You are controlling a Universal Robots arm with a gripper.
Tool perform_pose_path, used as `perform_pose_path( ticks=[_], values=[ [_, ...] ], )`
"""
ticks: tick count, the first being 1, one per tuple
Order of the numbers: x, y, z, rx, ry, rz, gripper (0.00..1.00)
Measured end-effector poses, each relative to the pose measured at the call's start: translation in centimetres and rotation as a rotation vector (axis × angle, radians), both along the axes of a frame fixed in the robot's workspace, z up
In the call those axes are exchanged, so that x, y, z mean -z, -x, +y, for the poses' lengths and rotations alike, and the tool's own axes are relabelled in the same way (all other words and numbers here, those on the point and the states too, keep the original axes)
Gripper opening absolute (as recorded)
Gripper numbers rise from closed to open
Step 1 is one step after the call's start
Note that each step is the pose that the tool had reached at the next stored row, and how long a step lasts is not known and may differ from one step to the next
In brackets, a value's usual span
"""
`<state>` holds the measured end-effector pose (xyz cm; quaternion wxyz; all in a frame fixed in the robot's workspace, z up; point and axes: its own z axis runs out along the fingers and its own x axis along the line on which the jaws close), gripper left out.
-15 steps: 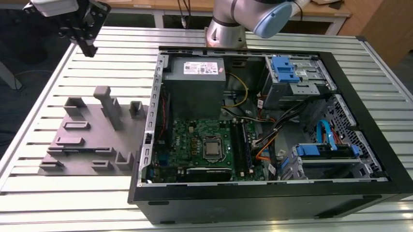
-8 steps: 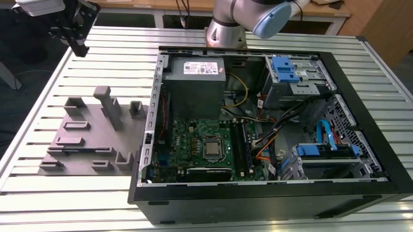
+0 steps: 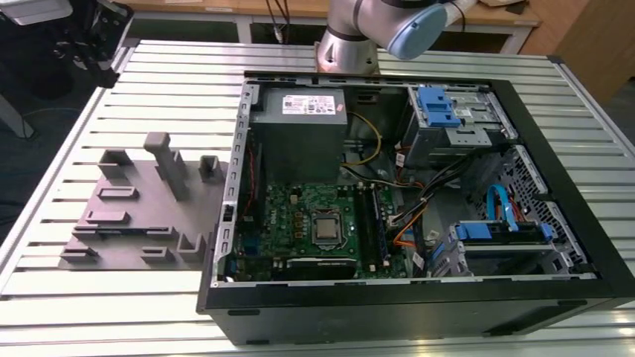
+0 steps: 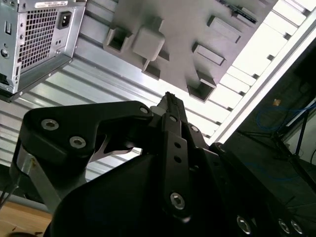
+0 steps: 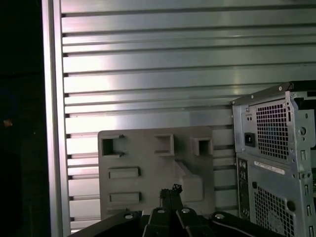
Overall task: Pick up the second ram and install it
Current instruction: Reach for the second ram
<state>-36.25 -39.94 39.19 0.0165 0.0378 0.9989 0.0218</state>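
The exterior view looks steeply down on the open case [image 3: 397, 316] and gray tray [image 3: 129, 217]; both wrist views share them from afar.

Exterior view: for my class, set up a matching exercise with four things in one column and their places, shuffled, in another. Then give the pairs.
Things
1. gray tray
2. power supply
3. motherboard
4. processor socket

Places
A. at the centre of the motherboard
B. outside the case, on the slatted table
C. inside the case, far corner on the exterior view's left
D. flat on the case floor, near part

Pairs: 1-B, 2-C, 3-D, 4-A
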Motion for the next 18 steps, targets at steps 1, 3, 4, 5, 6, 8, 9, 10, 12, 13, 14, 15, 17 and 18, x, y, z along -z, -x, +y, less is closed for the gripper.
perform_pose_path(
  ticks=[1,3,4,5,6,8,9,10,12,13,14,15,17,18],
  values=[
    [0.02,0.1,-0.06,0.000,0.0000,0.0000,0.11],
    [0.12,0.1,-0.26,0.000,-0.0001,0.0000,0.11],
    [0.20,0.1,-0.37,0.000,0.0000,0.0000,0.11],
    [0.29,0.2,-0.50,0.000,0.0000,0.0000,0.11],
    [0.38,0.2,-0.64,0.000,0.0000,0.0000,0.11],
    [0.62,0.2,-0.88,0.000,-0.0001,-0.0001,0.11],
    [0.75,0.3,-0.99,0.000,-0.0001,-0.0001,0.11],
    [0.87,0.3,-1.14,0.000,0.0001,0.0001,0.11],
    [1.09,0.4,-1.40,0.000,0.0000,0.0000,0.11],
    [1.19,0.5,-1.52,0.000,0.0000,0.0000,0.11],
    [1.29,0.5,-1.62,0.000,0.0000,0.0000,0.11],
    [1.39,0.6,-1.72,0.000,0.0000,0.0000,0.11],
    [1.61,0.6,-1.90,0.000,-0.0001,-0.0001,0.11],
    [1.72,0.7,-1.99,0.000,-0.0001,-0.0001,0.11]
  ],
)
